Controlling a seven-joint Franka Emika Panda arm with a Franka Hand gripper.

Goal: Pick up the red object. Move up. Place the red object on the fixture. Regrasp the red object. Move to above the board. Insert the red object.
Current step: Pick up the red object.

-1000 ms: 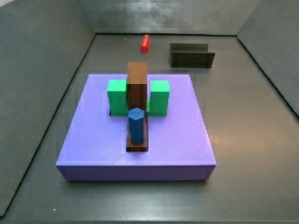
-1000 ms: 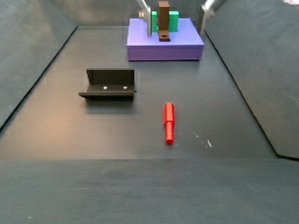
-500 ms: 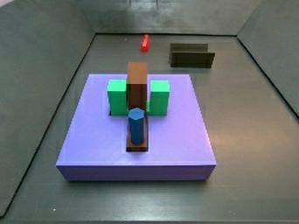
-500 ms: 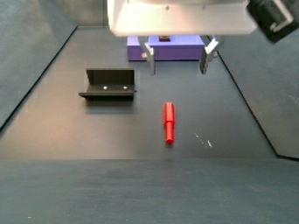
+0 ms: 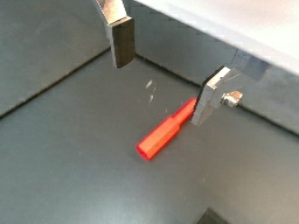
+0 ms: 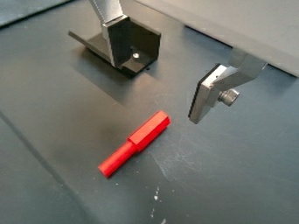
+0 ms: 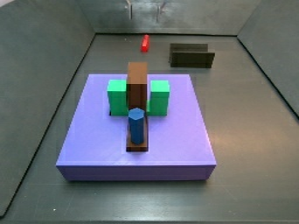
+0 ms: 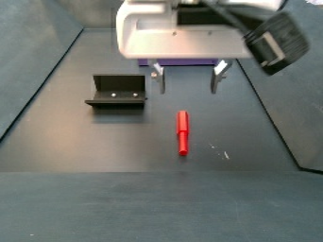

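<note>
Red object (image 8: 183, 131): lies flat on the dark floor, well apart from the fixture (image 8: 117, 92) and board (image 7: 140, 131). Hand (image 8: 187, 77): plates apart, empty, hovering above the peg's far end. Risk: off-centre closing may roll or skew it. Clearance: bare floor all round; walls distant.

Hand (image 8: 187, 79) above floor, fingers apart, red object (image 8: 183, 131) lying below; fixture (image 8: 119, 92) beside; board (image 7: 136, 129) well apart.

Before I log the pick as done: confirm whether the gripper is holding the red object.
No: the red object lies flat on the floor, clear of the open gripper.
</note>
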